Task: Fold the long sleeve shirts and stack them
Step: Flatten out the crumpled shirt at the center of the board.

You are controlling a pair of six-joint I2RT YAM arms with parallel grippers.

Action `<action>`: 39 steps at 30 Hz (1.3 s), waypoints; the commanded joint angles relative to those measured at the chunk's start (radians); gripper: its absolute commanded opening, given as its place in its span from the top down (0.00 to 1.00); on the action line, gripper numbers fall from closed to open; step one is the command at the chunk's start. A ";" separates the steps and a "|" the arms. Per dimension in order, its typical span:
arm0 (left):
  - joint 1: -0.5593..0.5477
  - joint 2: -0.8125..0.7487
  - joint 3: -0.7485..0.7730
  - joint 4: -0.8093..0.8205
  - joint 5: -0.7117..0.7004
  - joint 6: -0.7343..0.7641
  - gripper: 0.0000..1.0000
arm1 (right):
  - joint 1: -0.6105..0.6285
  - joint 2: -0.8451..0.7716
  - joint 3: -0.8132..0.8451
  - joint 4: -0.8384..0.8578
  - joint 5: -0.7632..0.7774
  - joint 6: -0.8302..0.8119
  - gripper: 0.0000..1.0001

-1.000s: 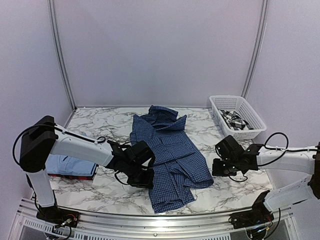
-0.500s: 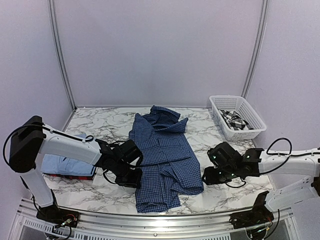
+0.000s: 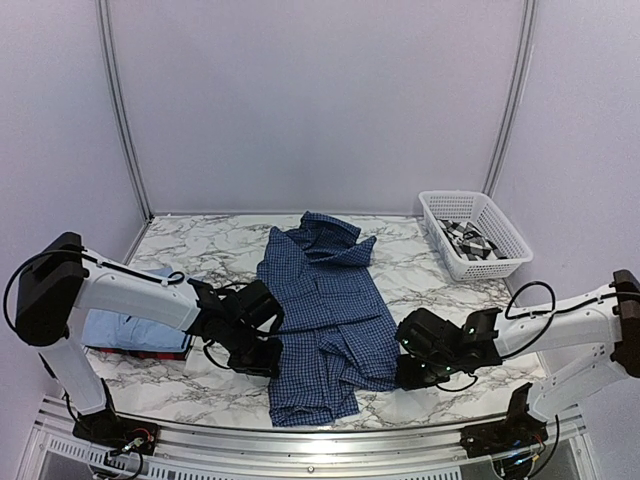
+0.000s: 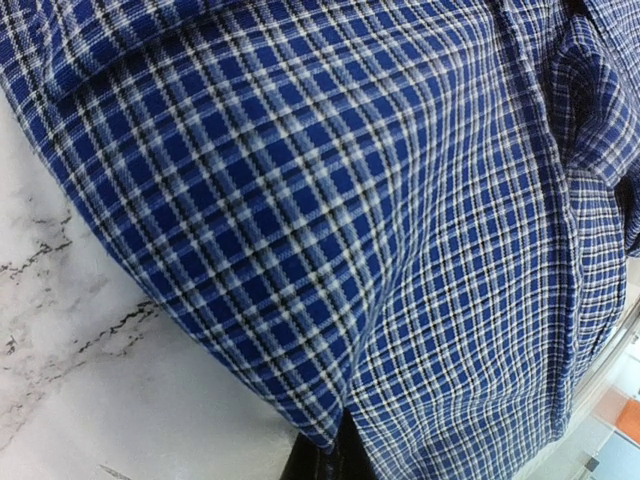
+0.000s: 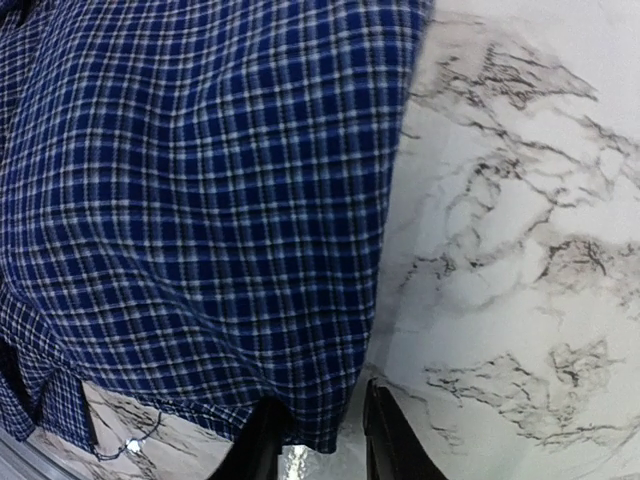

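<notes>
Lying lengthwise in the middle of the marble surface (image 3: 210, 250), the navy checked shirt (image 3: 325, 320) has its collar toward 12 o'clock and its hem near the front rail at 6 o'clock. The cloth is rumpled, with folds bunched along its lower half.

The left arm (image 3: 140, 295) reaches in from 9 o'clock, and the left jaws sit at the shirt's 8 o'clock edge, right against the cloth. In the left wrist view the navy check (image 4: 380, 220) fills nearly everything. Only a sliver of one dark finger (image 4: 325, 462) shows under the hem, but these jaws are shut, pinching the cloth.

The right arm (image 3: 560, 325) comes in from 3 o'clock, and the right jaws meet the shirt's 4 o'clock corner. The right wrist view shows the two dark fingers (image 5: 385, 445) standing apart, with a corner of the hem (image 5: 305, 425) lying in the gap between them and bare marble on the outer side.

At 9 o'clock, beneath the left arm, a light blue shirt (image 3: 120, 325) lies folded on top of a dark red shirt (image 3: 140, 352), whose edge peeks out below. At 2 o'clock a white lattice basket (image 3: 500, 250) stands well apart from the navy shirt, with a black-and-white checked shirt (image 3: 465, 238) inside it.
</notes>
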 commanded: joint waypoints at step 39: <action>0.255 -0.052 0.312 -0.235 -0.111 0.401 0.51 | -0.093 -0.101 0.286 -0.099 0.090 -0.248 0.44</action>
